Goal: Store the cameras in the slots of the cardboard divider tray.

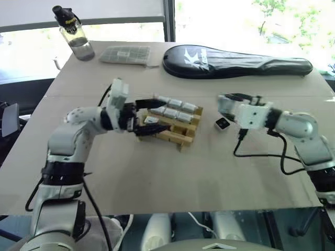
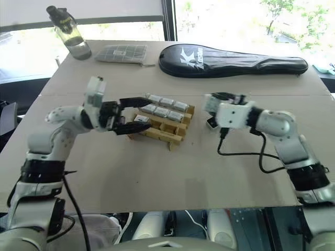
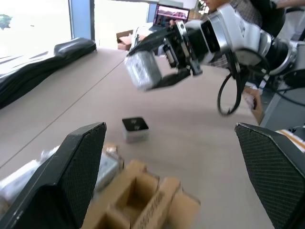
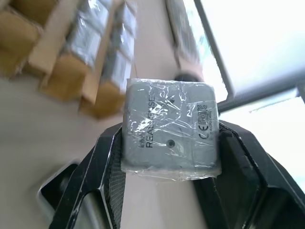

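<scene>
While the right hand [image 1: 226, 102] hangs above the tabletop [image 1: 172, 172] in the left eye view, its fingers are clamped on a camera [image 4: 170, 130] wrapped in clear film. A second loose camera [image 1: 222, 124] lies on the tabletop just below and beside that hand, black face up. The cardboard tray [image 1: 175, 125] sits mid-table, well apart from the right hand; its far row holds several wrapped cameras [image 1: 175, 109]. The left hand [image 1: 142, 117] is at the tray's near-left corner, fingers spread wide over the slots, holding nothing. At the far edge: a water bottle [image 1: 73, 34], a flat gridded pouch [image 1: 125, 54] and a long black racket bag [image 1: 235, 61]. Bright windows behind.

Right eye view: same layout. The held camera is lifted off the surface, off the tray's right side.

Left wrist view: the two wide-set fingers [image 3: 71, 171] frame empty tan slots of the tray [image 3: 138, 202] right below. Past it the loose camera [image 3: 135, 129] rests on the tabletop, and higher up the right hand [image 3: 152, 62] grips its wrapped camera in the air. A laptop screen [image 3: 170, 12] and a person's torso [image 3: 238, 9] show in the background.

Right wrist view: the grey camera sits pinched between both black fingers [image 4: 102, 162], printed lettering facing the lens. Beyond lie the tray's filled row and the window frame.
</scene>
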Controlling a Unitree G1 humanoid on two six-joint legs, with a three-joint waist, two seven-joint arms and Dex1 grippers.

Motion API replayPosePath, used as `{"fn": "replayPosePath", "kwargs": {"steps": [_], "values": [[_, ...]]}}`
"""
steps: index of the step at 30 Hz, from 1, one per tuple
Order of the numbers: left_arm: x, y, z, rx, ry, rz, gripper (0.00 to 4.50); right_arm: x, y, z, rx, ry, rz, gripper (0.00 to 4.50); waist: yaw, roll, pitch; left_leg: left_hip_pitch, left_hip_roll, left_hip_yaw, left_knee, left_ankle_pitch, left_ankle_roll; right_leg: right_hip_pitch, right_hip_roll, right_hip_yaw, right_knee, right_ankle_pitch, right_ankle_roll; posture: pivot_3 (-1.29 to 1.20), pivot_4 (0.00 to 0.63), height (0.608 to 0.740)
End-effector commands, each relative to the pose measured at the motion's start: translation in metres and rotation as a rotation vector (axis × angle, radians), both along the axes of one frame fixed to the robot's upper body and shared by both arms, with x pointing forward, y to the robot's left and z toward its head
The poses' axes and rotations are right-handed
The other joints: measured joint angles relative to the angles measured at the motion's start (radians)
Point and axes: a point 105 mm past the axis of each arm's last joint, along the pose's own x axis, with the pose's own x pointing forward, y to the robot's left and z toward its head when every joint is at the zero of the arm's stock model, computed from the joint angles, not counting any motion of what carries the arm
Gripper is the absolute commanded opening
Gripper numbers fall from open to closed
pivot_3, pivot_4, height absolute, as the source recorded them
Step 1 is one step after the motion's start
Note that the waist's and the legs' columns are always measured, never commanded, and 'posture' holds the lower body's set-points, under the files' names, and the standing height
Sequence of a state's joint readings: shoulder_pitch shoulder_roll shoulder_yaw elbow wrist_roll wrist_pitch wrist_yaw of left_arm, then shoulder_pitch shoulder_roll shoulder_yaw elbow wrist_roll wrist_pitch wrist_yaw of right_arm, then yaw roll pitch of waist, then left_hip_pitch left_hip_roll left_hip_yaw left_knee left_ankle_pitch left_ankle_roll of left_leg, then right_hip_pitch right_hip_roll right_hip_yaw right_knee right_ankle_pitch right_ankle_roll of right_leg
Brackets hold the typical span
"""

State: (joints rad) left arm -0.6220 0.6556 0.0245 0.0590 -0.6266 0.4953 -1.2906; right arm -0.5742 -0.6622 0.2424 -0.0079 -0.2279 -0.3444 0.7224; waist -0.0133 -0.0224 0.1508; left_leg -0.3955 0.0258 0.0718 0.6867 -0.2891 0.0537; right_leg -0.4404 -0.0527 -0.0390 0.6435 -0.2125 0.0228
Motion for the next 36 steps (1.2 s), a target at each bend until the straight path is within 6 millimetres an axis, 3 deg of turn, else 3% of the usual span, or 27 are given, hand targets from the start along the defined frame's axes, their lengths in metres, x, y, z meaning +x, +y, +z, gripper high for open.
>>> {"fn": "replayPosePath", "kwargs": {"steps": [1,5,13,17,23,30,34,35,36], "values": [[0.005,-0.014,0.01,-0.006,-0.004,-0.027,4.5,-0.007,0.033,0.007,-0.088,-0.204,0.144,1.98,0.0,0.0,0.0,0.0,-0.001,0.0,0.0,0.0,0.0,0.0,0.0,0.0,0.0,0.0,0.0,0.0,0.15,0.74],[0.006,-0.022,0.01,0.017,-0.003,-0.068,4.5,-0.01,0.059,0.017,-0.094,-0.335,0.225,1.98,0.0,0.0,0.0,-0.001,0.0,0.0,0.0,0.0,0.0,0.0,-0.001,0.0,0.0,0.0,0.0,0.0,0.15,0.74],[0.009,-0.022,0.011,0.031,0.013,-0.073,4.5,-0.015,0.073,0.024,-0.075,-0.427,0.275,1.98,0.002,0.0,0.0,-0.001,0.0,0.0,0.001,0.0,0.0,0.0,-0.002,-0.001,0.0,0.0,0.0,0.0,0.15,0.74],[0.011,-0.023,0.016,0.013,0.006,-0.071,3.48,-0.016,0.075,0.021,-0.069,-0.421,0.277,1.98,0.001,0.0,0.0,-0.001,0.0,0.0,0.001,0.0,0.0,0.0,-0.002,0.0,0.001,0.0,0.0,0.0,0.15,0.74],[0.01,-0.024,0.015,0.01,0.019,-0.082,0.74,-0.016,0.074,0.017,-0.066,-0.404,0.271,1.98,0.0,0.0,0.0,-0.001,0.0,0.0,0.001,0.0,0.0,0.0,-0.002,0.0,0.001,0.0,0.0,0.0,0.15,0.74],[0.01,-0.024,0.01,0.032,0.029,-0.086,0.75,-0.016,0.07,0.024,-0.047,-0.42,0.243,1.98,0.0,0.0,0.0,-0.001,0.0,0.0,0.001,0.0,0.0,0.0,-0.002,0.0,0.001,0.0,0.0,0.0,0.15,0.74],[0.012,-0.021,0.011,0.04,0.02,-0.087,0.75,-0.017,0.07,0.024,-0.033,-0.395,0.246,3.92,0.0,0.0,0.0,-0.001,0.0,0.0,0.001,0.0,0.0,0.0,-0.002,0.0,0.001,0.0,0.0,0.0,0.15,0.74],[0.013,-0.02,0.012,0.042,0.016,-0.087,0.75,-0.016,0.069,0.024,-0.024,-0.381,0.24,4.32,0.0,0.0,0.0,-0.001,0.0,0.0,0.001,0.0,0.0,0.0,-0.002,0.0,0.001,0.0,0.0,0.0,0.15,0.74],[0.014,-0.019,0.013,0.047,0.008,-0.085,0.75,-0.015,0.068,0.023,-0.013,-0.361,0.231,4.42,0.0,0.0,0.0,-0.001,0.0,0.0,0.001,0.0,0.0,0.0,-0.002,0.0,0.001,0.0,0.0,0.0,0.15,0.74]]}}
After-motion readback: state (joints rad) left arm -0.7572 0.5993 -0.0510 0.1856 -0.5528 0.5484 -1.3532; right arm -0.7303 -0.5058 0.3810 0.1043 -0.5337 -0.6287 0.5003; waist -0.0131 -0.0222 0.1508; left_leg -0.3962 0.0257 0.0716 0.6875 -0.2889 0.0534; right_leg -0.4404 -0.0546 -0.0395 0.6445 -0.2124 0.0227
